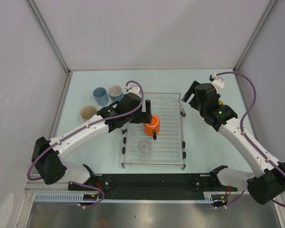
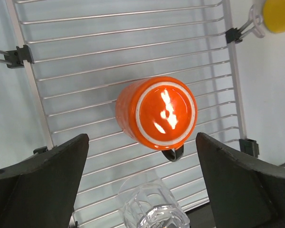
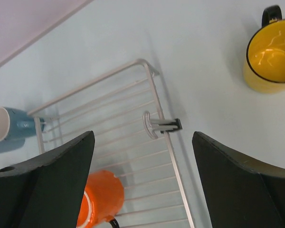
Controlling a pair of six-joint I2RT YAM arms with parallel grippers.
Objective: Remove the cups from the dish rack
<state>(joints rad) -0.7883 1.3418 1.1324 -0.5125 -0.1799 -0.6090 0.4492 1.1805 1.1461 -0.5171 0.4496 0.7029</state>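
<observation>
The silver wire dish rack (image 1: pixel 167 156) lies mid-table. An orange mug (image 1: pixel 151 126) stands upside down on it, with a small clear glass (image 1: pixel 145 148) nearer me. My left gripper (image 1: pixel 147 113) is open over the orange mug (image 2: pixel 161 111), fingers either side and apart from it; the glass (image 2: pixel 154 209) shows below. My right gripper (image 1: pixel 190 96) is open and empty above the rack's far right corner (image 3: pixel 152 90). The yellow cup (image 3: pixel 270 57) stands on the table right of the rack, mostly hidden in the top view. Two light blue cups (image 1: pixel 100 96) (image 1: pixel 115 91) and a beige cup (image 1: pixel 89 112) stand left of the rack.
White walls close the table at the back and both sides. A clip with a hook (image 3: pixel 159 124) sticks out from the rack's right rail. The left arm's purple cable (image 1: pixel 135 85) loops to the right of the blue cups.
</observation>
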